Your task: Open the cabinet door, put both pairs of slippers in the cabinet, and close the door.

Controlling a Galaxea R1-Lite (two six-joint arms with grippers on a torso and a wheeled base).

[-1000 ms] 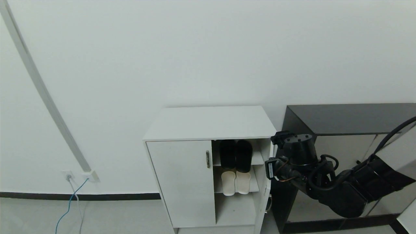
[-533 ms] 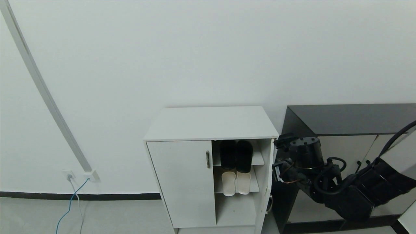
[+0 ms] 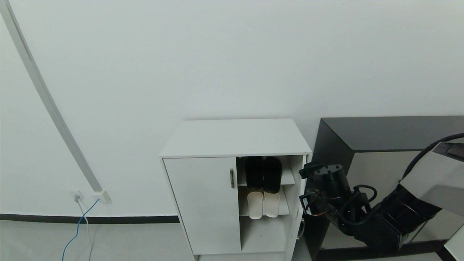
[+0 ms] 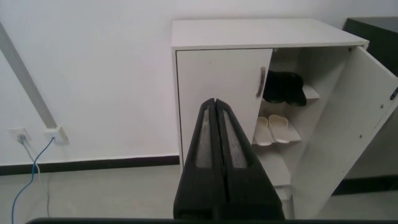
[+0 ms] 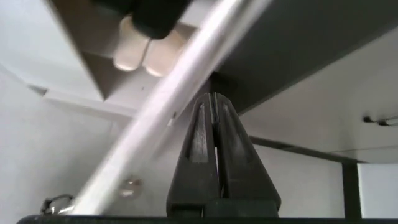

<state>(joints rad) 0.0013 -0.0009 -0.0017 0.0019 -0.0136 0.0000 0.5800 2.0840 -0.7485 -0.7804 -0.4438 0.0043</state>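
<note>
My right pincer (image 5: pixel 213 102) is closed on nothing, tips just beside the edge of the open cabinet door (image 5: pixel 163 106). Left pincer (image 4: pixel 216 107) is closed and empty, well apart from the cabinet (image 3: pixel 235 137). The cabinet stands on a grey floor (image 3: pixel 127 243) against a white wall (image 3: pixel 217 72), with a black unit (image 3: pixel 391 132) just beside it. Black slippers (image 3: pixel 262 174) sit on the top shelf, white slippers (image 3: pixel 262 204) on the shelf below. The left wrist view shows the door's inner face; the head view sees it edge-on. My right arm has dropped nearer the door.
</note>
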